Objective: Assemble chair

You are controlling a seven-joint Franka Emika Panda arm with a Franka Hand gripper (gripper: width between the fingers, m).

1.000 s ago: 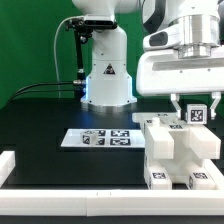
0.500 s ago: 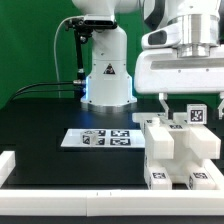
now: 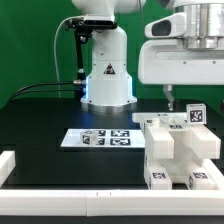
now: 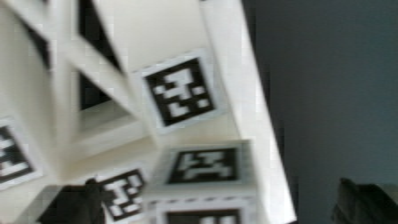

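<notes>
The chair (image 3: 182,148) is a blocky, stepped white structure with small square tags, standing on the black table at the exterior view's right. A small upright tagged piece (image 3: 196,114) sits on its top. My gripper (image 3: 193,97) hangs just above that piece, open and holding nothing. One finger (image 3: 170,96) shows clearly. The wrist view looks down on the chair's white bars and tags (image 4: 178,92). Both dark fingertips (image 4: 71,203) stand wide apart on either side of it, and the gripper (image 4: 217,207) touches nothing.
The marker board (image 3: 98,138) lies flat on the black table beside the chair. Low white border rails run along the front (image 3: 70,196) and the exterior view's left (image 3: 6,165). The arm's white base (image 3: 106,75) with cables stands behind, before a green backdrop.
The jaws have opened off the small upright tagged piece, and the hand has risen a little. The piece stays on top of the chair.
</notes>
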